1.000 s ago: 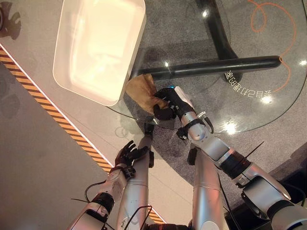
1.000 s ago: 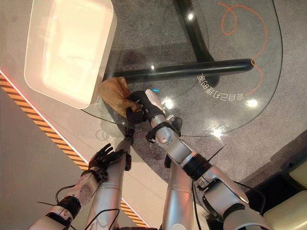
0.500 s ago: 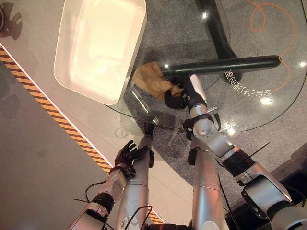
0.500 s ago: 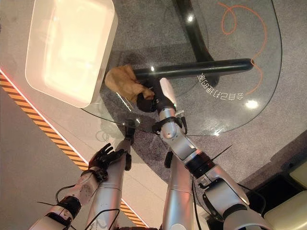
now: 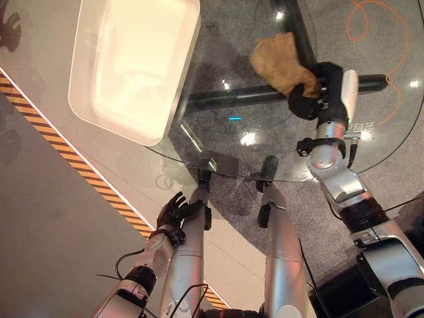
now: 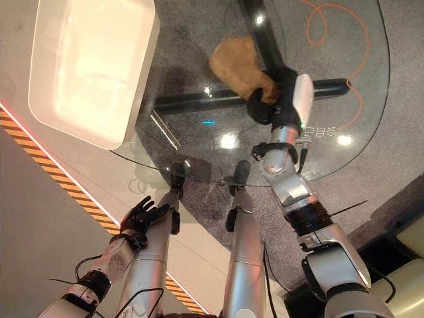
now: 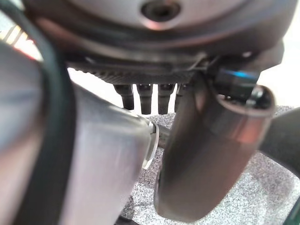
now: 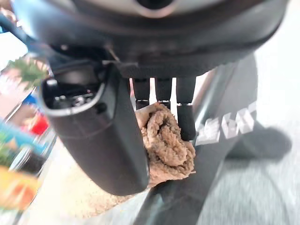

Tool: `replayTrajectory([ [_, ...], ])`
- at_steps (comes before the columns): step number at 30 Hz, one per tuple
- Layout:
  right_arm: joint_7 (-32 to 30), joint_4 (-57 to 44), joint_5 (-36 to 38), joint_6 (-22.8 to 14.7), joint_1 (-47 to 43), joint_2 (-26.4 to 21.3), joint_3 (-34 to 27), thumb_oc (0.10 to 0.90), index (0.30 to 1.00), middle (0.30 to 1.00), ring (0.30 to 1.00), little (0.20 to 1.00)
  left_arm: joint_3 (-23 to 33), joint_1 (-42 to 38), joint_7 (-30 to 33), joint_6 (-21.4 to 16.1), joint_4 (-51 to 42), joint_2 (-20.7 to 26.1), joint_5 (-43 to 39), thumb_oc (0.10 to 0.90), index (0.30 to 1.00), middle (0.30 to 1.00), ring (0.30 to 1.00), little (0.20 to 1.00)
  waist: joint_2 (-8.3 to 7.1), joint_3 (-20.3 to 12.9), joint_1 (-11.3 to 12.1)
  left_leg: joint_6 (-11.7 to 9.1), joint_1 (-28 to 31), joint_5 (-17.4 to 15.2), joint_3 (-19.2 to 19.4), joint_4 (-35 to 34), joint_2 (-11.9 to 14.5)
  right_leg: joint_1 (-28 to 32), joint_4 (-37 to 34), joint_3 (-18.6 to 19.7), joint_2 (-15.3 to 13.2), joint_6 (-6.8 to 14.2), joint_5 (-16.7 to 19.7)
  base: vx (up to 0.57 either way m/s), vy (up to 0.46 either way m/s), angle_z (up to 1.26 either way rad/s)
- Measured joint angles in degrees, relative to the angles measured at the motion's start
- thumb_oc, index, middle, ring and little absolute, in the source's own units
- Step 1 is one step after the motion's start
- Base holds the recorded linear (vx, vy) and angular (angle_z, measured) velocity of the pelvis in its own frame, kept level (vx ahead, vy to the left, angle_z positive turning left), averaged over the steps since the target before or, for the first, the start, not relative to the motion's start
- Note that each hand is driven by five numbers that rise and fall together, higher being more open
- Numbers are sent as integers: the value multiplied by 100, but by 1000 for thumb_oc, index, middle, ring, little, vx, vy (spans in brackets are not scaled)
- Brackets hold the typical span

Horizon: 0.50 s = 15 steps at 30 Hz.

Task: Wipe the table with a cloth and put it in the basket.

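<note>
One brown cloth (image 5: pixel 279 61), bunched and crumpled, lying on the round glass table (image 5: pixel 218 142) toward the far side, at about one o'clock from the tabletop's middle. Near end gathered into the right hand (image 5: pixel 317 89); loose end fanned out flat on the glass toward eleven o'clock from that hand. Seen from the right wrist, same cloth (image 8: pixel 165 143) rolled into a thick wad between thumb and fingers (image 8: pixel 186 117), fingers curled down over it, thumb closing in from the side: clamped on the cloth. White cover along the back of the hand, pointing to twelve o'clock. Forearm running back from the hand toward five o'clock, over the table's near right edge.

Beneath the glass, dark table base (image 5: pixel 252 96) showing through as a long bar from nine to three o'clock, crossed by a second bar running to twelve; cloth and hand lying right over the crossing. Bright spots of lamp glare on the glass just near of the bar.

Large white basket (image 6: pixel 50 112), rectangular with rounded corners, at ten o'clock from the cloth and well apart from it, one long side overlapping the table's left rim.

Left hand (image 5: pixel 173 211) low at seven o'clock, off the table and below its near edge, fingers spread and relaxed, holding nothing.

Orange line printed in a loop on the glass at two o'clock. Black-and-yellow striped tape (image 5: pixel 73 156) slanting across the floor at the left, from ten o'clock down to six.
</note>
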Motion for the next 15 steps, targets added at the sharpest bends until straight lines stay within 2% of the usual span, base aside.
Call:
replayTrajectory([
  [3,-271,145,4,-1,-20,-46,-91,100,300,300,300,200,0,10,-5,-4,5,1,-1,800,900,900,900,900,-1,0,-62,16,-1,-12,29,2,-3,0,-16,30,-1,14,11,-4,4,-3],
  [9,-1099,468,552,-138,44,-194,-369,100,300,300,300,200,-7,21,-5,-21,-7,59,-9,800,900,900,900,900,-1,1,-103,22,-2,-27,57,-4,-2,-1,-93,79,17,25,53,-4,-7,-4],
  [15,-1577,637,772,-286,167,-194,-711,100,300,300,300,200,-18,29,-12,-42,-5,69,-117,800,900,900,900,900,0,1,-108,22,-2,-29,67,-28,-3,-11,-105,87,17,26,53,0,0,0],
])
